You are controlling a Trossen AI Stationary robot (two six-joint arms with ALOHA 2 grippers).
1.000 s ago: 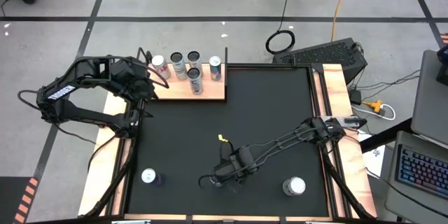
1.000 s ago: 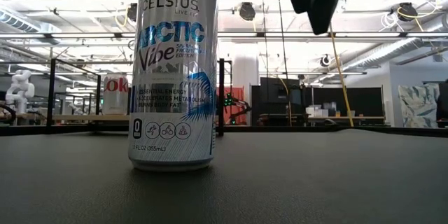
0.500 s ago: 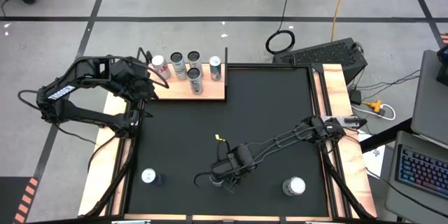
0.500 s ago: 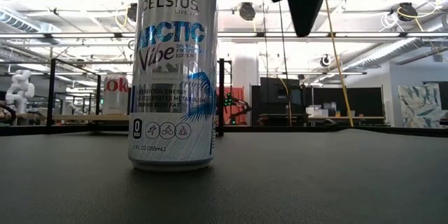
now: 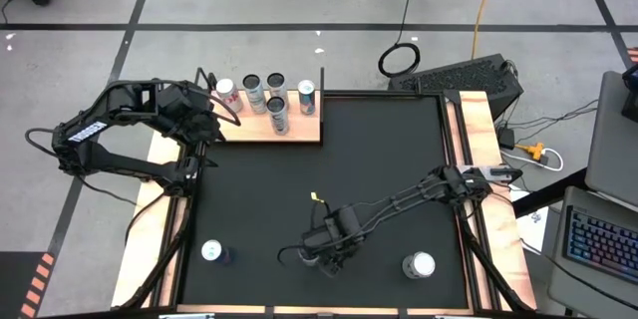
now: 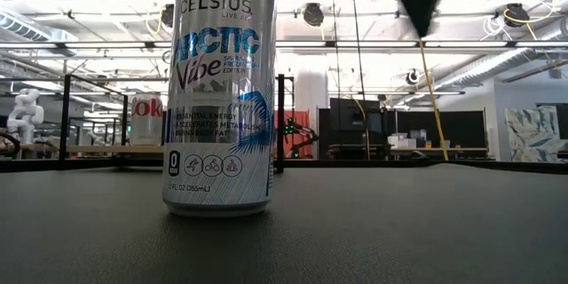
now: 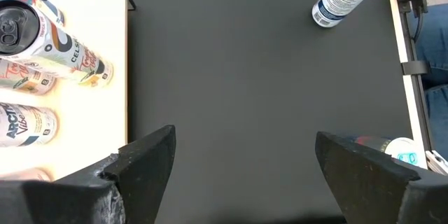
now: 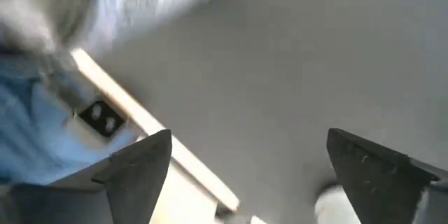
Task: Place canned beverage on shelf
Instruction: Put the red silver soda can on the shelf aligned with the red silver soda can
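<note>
Light-wood shelf board at mat's far left corner held five upright cans. Silver-blue Celsius can stood on black mat. Right gripper beside it, fingers apart, empty. Left gripper over shelf edge, fingers apart.

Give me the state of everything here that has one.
Left gripper: open, empty, beside the shelf.
Right gripper: open, empty, over the mat's front.
Shelf: holds five upright cans.
Celsius can: upright on the mat, ungripped.
Front-left can: upright.
Front-right can: upright.
</note>
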